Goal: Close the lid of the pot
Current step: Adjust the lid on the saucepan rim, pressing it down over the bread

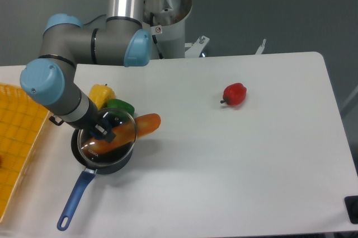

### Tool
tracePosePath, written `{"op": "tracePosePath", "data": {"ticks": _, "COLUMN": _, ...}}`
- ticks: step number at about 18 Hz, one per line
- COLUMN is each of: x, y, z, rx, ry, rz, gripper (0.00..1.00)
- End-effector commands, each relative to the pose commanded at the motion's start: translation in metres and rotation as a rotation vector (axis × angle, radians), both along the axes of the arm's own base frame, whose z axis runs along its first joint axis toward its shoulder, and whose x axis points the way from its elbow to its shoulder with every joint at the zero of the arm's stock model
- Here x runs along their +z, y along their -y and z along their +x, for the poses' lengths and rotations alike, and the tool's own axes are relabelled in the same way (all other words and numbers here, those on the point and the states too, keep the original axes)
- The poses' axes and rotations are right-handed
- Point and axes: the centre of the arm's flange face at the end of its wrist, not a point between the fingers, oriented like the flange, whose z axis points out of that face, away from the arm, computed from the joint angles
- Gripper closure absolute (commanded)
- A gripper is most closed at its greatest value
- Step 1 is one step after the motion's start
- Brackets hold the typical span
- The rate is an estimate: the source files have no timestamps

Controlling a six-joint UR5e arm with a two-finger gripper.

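The black pot (117, 163) with a long blue handle (74, 201) sits at the front left of the table. An orange carrot-like vegetable (142, 124) lies across its rim and sticks out to the right. The glass pot lid (120, 140) hangs tilted just above the pot's opening, over the carrot. My gripper (102, 130) is shut on the lid's knob at its centre; the knob itself is hidden by the fingers.
A yellow pepper (100, 93) and a green pepper (120, 105) lie just behind the pot. A red pepper (235, 94) sits alone to the right of the middle. An orange basket (17, 137) stands at the left edge.
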Motion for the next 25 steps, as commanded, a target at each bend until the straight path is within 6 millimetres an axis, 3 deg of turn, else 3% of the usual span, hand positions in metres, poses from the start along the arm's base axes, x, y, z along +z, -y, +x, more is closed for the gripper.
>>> {"op": "tracePosePath", "data": {"ticks": 25, "x": -0.016, "y": -0.01, "z": 0.022, "rx": -0.004, "ry": 0.003, "rz": -0.013, "gripper": 0.43}}
